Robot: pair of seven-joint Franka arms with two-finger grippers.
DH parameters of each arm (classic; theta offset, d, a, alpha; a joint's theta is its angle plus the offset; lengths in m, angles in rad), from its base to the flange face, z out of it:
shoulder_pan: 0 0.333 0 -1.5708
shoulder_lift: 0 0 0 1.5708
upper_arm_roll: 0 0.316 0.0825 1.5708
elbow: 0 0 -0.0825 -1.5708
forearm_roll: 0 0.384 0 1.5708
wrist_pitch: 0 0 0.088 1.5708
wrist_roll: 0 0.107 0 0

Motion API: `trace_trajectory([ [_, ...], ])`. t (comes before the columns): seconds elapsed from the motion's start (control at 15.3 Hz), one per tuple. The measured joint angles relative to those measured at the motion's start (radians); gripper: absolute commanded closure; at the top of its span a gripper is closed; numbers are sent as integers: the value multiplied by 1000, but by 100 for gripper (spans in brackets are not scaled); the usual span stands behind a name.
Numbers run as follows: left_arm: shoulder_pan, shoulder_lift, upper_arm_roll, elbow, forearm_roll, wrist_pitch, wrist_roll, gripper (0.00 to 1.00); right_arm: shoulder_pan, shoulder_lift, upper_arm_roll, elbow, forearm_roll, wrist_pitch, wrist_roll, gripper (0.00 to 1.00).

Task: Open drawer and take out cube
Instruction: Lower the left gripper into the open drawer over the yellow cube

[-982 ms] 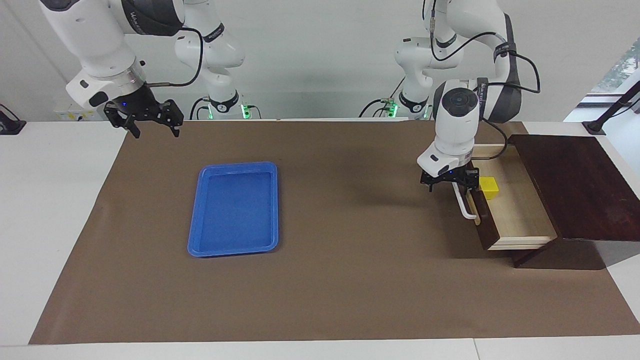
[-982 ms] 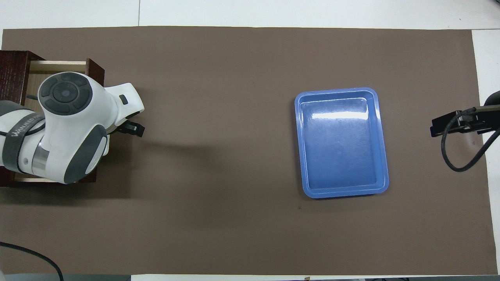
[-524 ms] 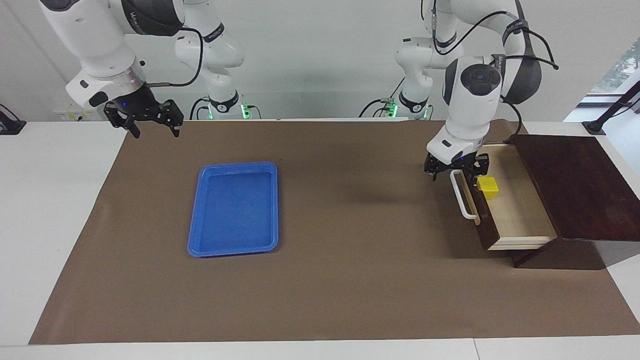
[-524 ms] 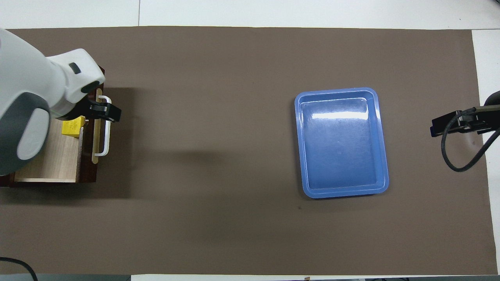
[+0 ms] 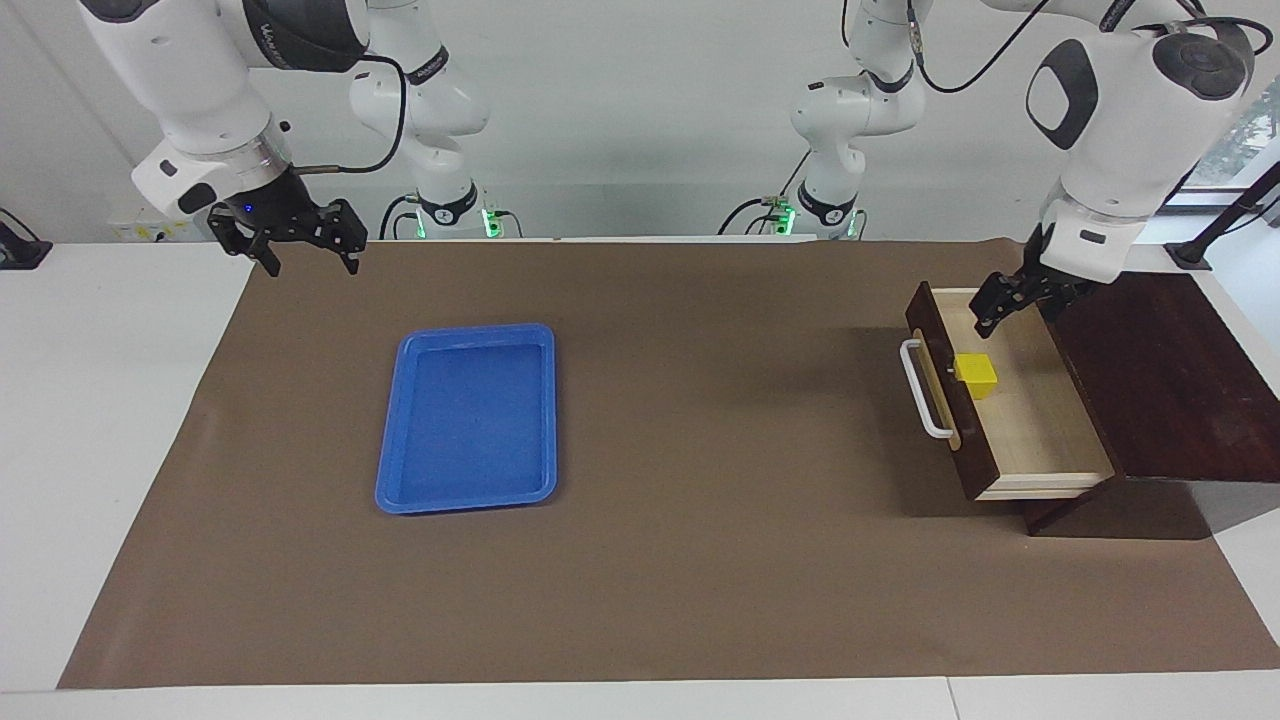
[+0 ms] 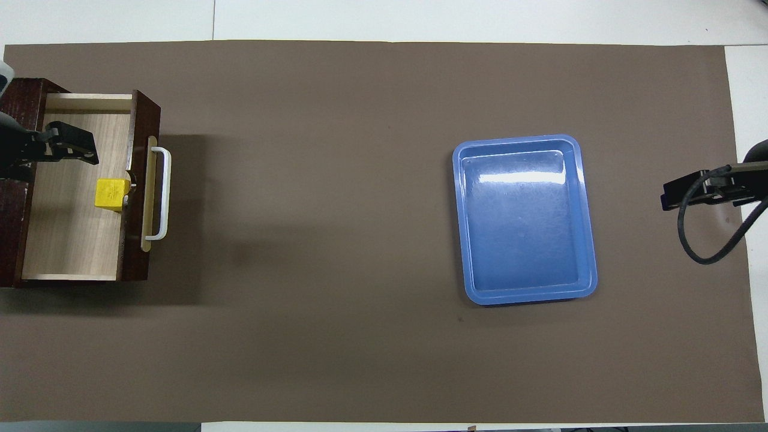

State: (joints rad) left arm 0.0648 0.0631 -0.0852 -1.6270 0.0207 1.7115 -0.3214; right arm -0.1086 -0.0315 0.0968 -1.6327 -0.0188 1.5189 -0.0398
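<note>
Facing view: I see the dark brown wooden drawer (image 5: 1010, 420) pulled out, the small yellow cube (image 5: 976, 374) inside against its front panel. My left gripper (image 5: 1020, 297) hangs above it, spread wide, empty; my right gripper (image 5: 305, 243) waits, spread, over the table's edge.

Overhead view: both grippers are cut off at the frame edges; the cube (image 6: 111, 194) is fully visible.

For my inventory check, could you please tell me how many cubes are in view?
1. The cube lies in the open drawer, close against its front panel, at the left arm's end of the table. The box's closed part could hide more.
</note>
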Motion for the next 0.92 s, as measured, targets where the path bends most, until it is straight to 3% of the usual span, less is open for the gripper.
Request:
trace_trajectory([
  [0.26,43,-5,-1,-32,-30,4,-357,0,0,0,0,0,0,0,0,0],
  [0.59,43,-28,-7,-133,-31,100,-761,0,0,0,0,0,0,0,0,0],
  [0.92,44,-18,-5,-180,-31,138,-1018,0,0,0,0,0,0,0,0,0],
])
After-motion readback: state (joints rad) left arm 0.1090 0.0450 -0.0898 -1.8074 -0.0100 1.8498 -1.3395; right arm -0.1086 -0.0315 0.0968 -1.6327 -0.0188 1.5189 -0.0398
